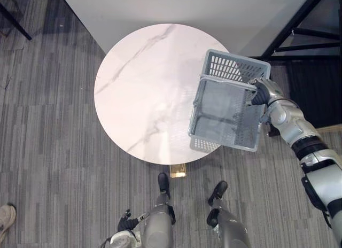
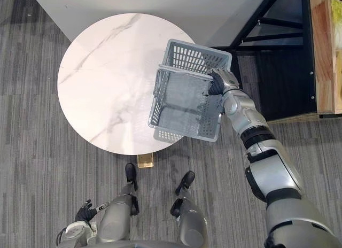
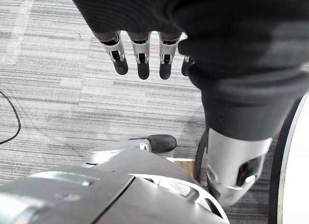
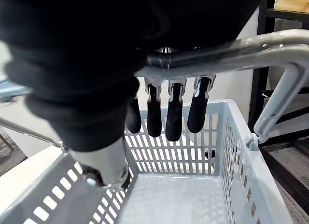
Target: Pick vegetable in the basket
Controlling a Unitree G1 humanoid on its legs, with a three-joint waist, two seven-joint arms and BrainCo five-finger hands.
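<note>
**Left eye view**
- Round white marble-veined surface (image 1: 139,87): rim visible except where the basket hides its right part. The far edge lies close to a pale wall panel (image 1: 187,13).
- Grey striped carpet (image 1: 48,125): open floor off the surface's left and near edges.
- Grey plastic lattice basket (image 1: 224,106): tilted over the surface's right edge, partly overhanging the rim. Whether its base touches the surface cannot be told.
- Right hand (image 1: 260,93): at the basket's outer side, just beyond the surface's right edge. Its grip is hard to make out here.
- Black metal frame (image 1: 299,18): off the surface's far right, close behind the basket.
- Left hand (image 1: 127,224): low, off the surface's near edge, above carpet.
- Person's pale shoe (image 1: 5,218): well off the surface's near left, cut off.

**Right eye view**
- Wooden shelf unit (image 2: 323,55): beyond the frame, well apart from the surface, cut off. A yellow-green patch at its top corner is too small to identify.

**Left wrist view**
- Fingers (image 3: 143,69): straight and relaxed, holding nothing, over carpet.
- Surface rim: shows as a curved sliver.

**Right wrist view**
- Fingers (image 4: 174,120): hooked round the basket's grey plastic handle (image 4: 270,48).
- Basket: slotted walls and bare floor show below the fingers.
- Thumb: silver end visible below the dark cover.
</note>
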